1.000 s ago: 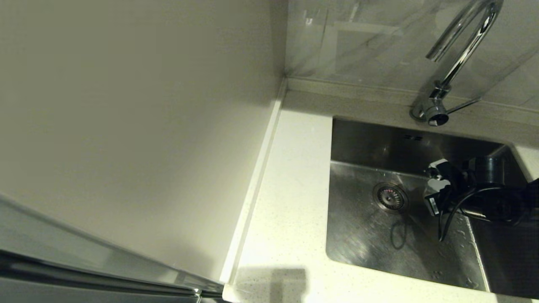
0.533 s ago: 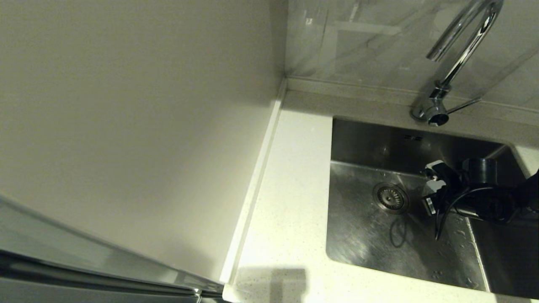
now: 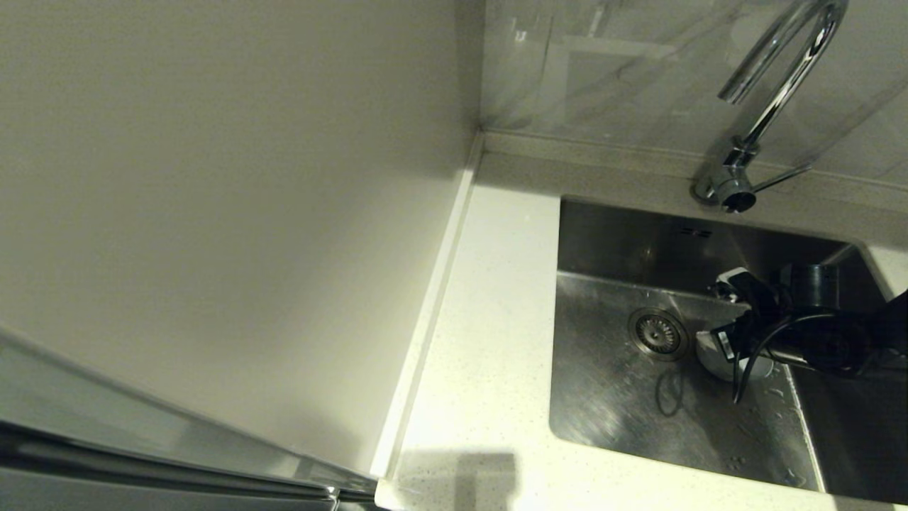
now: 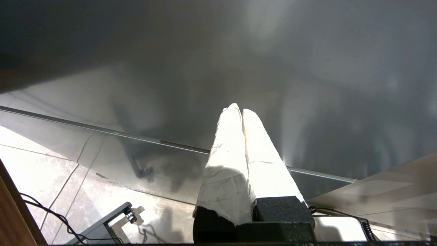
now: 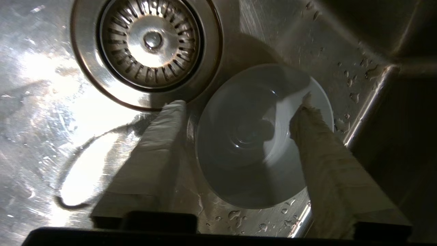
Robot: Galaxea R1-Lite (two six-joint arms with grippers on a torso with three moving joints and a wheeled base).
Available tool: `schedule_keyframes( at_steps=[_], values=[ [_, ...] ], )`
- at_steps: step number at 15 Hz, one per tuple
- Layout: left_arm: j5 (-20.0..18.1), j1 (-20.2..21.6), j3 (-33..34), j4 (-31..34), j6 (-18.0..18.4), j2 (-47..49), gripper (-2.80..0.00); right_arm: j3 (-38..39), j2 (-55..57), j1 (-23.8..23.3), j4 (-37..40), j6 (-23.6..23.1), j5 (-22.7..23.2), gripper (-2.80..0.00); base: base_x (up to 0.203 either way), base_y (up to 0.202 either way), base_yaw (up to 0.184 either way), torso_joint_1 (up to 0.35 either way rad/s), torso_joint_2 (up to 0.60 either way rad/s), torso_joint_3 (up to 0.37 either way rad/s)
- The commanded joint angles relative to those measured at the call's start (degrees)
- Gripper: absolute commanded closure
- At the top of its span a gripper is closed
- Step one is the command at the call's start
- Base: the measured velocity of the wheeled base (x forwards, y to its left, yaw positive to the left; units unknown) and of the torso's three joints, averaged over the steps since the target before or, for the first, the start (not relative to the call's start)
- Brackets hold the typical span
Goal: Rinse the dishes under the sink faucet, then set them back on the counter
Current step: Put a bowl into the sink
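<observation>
A pale bowl [image 5: 252,143] [image 3: 711,353], one of the dishes, sits upright on the floor of the sink [image 3: 610,404] beside the drain strainer [image 5: 150,44]. My right gripper [image 5: 240,102] [image 3: 725,332] hangs open just above it. One finger is outside the rim on the drain side, the other over the bowl's inside near the far rim. The faucet [image 3: 773,92] rises behind the sink, its spout over the basin. No other dish is in view. My left gripper [image 4: 239,109] is shut and empty, parked away from the counter [image 3: 489,319].
A plain wall panel [image 3: 227,213] stands along the counter's left side. The faucet's side lever [image 3: 780,177] sticks out to the right. Water drops [image 5: 235,215] lie on the sink floor. The sink's right wall [image 3: 851,426] is close to my right arm.
My right gripper has opened from shut and let go of the bowl, which now rests on the sink floor beside the drain. The left arm has not moved.
</observation>
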Motion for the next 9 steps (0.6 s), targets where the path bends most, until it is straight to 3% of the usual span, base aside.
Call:
schedule_keyframes(
  at_steps=[1,5,9],
  values=[
    [0.1,0.0,0.0,0.0,0.0,-0.2,0.0,0.5,-2.3,0.1,-0.2,-0.2,0.0,-2.8,0.0,0.0,0.0,0.0,0.0,0.0],
    [0.0,0.0,0.0,0.0,0.0,-0.2,0.0,4.2,-8.5,0.0,0.0,-0.2,0.0,-2.8,0.0,0.0,0.0,0.0,0.0,0.0],
    [0.0,0.0,0.0,0.0,0.0,-0.2,0.0,11.1,-22.1,0.0,1.7,-0.3,0.3,-2.8,0.0,0.0,0.0,0.0,0.0,0.0]
  ],
)
